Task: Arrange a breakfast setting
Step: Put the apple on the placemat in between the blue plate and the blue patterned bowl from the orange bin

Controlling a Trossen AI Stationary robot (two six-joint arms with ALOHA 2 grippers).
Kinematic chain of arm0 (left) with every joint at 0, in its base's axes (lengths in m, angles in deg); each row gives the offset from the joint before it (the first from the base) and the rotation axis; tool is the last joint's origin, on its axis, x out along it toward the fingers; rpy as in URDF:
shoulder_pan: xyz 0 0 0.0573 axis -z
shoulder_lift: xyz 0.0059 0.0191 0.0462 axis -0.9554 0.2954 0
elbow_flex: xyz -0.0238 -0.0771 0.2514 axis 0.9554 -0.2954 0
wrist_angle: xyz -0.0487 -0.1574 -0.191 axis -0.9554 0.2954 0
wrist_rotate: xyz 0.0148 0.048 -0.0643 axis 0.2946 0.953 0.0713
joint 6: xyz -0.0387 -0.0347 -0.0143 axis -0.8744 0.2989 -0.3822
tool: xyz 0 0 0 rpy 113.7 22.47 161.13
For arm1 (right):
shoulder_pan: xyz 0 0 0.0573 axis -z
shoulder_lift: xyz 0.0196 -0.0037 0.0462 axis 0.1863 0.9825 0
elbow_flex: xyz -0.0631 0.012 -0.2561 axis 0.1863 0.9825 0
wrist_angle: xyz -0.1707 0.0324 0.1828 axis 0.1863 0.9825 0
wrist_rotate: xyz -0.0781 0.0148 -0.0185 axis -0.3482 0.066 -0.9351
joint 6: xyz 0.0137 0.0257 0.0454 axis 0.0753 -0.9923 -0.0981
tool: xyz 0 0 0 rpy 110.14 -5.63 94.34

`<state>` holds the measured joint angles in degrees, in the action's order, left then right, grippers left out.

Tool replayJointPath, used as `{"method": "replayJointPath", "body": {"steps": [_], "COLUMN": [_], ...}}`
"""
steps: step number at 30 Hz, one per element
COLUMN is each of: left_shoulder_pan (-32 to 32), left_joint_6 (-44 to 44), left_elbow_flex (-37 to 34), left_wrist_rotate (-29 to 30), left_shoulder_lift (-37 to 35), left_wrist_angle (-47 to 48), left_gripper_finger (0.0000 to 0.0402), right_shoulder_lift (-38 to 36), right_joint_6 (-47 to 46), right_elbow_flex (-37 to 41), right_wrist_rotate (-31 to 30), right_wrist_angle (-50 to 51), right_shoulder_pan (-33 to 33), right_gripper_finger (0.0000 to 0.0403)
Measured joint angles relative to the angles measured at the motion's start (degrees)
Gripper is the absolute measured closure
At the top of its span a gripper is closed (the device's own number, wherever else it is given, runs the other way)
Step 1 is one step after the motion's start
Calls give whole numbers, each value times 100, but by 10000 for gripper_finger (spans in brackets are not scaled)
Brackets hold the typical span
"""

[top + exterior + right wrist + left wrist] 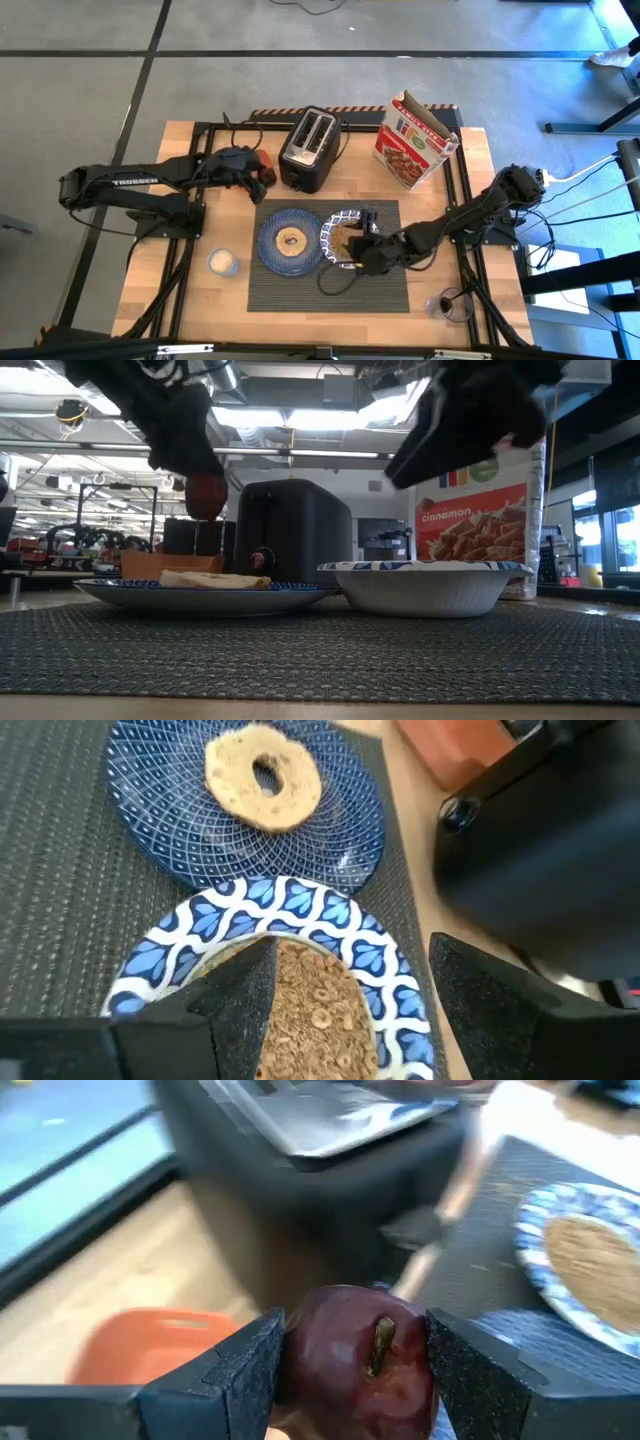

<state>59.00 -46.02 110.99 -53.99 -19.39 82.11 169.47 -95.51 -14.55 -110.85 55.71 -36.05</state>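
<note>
My left gripper (262, 175) is shut on a dark red apple (355, 1365) with a short stem, held in the air beside the black toaster (310, 150). On the ribbed grey placemat (330, 290) a bagel (262, 775) lies on the dark blue plate (170, 830). Beside the plate stands the blue-and-white bowl (300, 905), filled with cereal. My right gripper (345, 1000) hovers open above the bowl's near rim, one finger over the cereal and one outside the bowl. In the low view it stands well above the bowl (420, 585). My left gripper pinches the apple by two opposite sides (300, 1370) between its two fingers, the stem side facing back toward the wrist. The fingers slant downward from the table's left. The apple (205, 495) hangs clear of the table, above the orange tub.
An orange tub (150, 1345) sits on the wood left of the toaster, below the apple. A cinnamon cereal box (415, 140) stands at the back right. A small round container (222, 262) is left of the placemat, and a dark glass (450, 305) stands near the right front corner.
</note>
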Motion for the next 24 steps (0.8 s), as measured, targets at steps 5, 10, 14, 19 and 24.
{"method": "replayJointPath", "body": {"steps": [5, 10, 14, 19, 24], "left_shoulder_pan": [546, 1087, 1390, 1501, 1471], "left_joint_6": [-156, -259, -269, -158, 46], "left_elbow_flex": [2, 7, 7, 7, 7], "left_wrist_rotate": [-252, -256, -249, -205, -51], "left_shoulder_lift": [-102, 17, 266, 891, 1621], "left_wrist_angle": [-124, -627, -1265, -2152, -3226], "left_gripper_finger": [175, 175, 175, 175, 175], "right_shoulder_lift": [-334, -446, -446, -444, -444], "right_joint_6": [-176, -467, -721, -983, -1396], "right_elbow_flex": [2, 2, 2, 214, 513], "right_wrist_rotate": [-294, -611, -759, -760, -879], "right_wrist_angle": [275, 513, 692, 619, 618], "right_shoulder_pan": [-313, -576, -714, -746, -744], "right_gripper_finger": [148, 148, 148, 148, 148]}}
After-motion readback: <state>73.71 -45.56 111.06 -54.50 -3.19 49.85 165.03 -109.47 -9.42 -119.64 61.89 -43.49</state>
